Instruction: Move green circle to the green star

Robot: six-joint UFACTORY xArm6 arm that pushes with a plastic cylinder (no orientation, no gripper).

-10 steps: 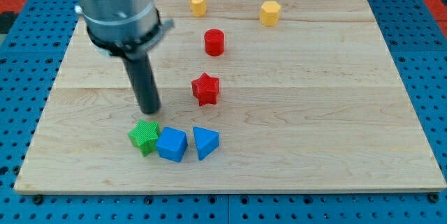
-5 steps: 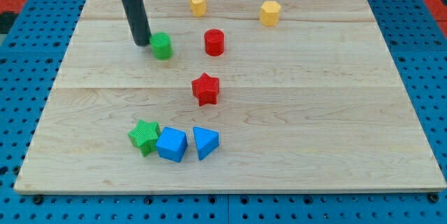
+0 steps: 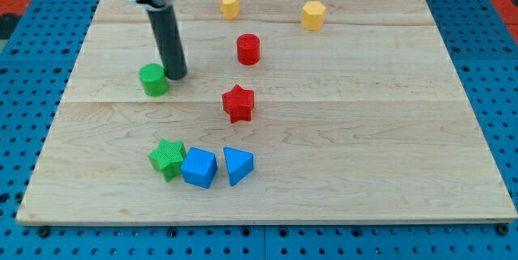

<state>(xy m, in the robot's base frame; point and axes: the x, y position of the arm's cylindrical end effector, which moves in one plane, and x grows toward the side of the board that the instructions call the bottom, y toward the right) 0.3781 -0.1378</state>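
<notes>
My tip (image 3: 177,76) stands on the surface (image 3: 364,122) in its upper-left part, touching or just beside the right edge of the green circle (image 3: 153,79); the rod rises from there toward the view's top, where its housing leaves the frame. There is no gripper on this arm, so no spread or pinching state applies; the rod merely bears against the side of the block. The green circle lies flat and upright, to the view's left of my tip. The green star (image 3: 167,159) sits well apart from it, toward the view's bottom and slightly to the right, near the surface's lower edge. Touching the green star on its right is the blue cube (image 3: 199,167), and just beside that, further right, the blue triangle (image 3: 238,165); the three form a close row. The red star (image 3: 238,103) lies to the right of my tip and a little lower, between the row and the upper blocks. The red cylinder (image 3: 248,49) stands above the red star. Near the top edge are two yellow blocks, one (image 3: 229,4) above the red cylinder and a hexagonal one (image 3: 313,14) further to the view's right
</notes>
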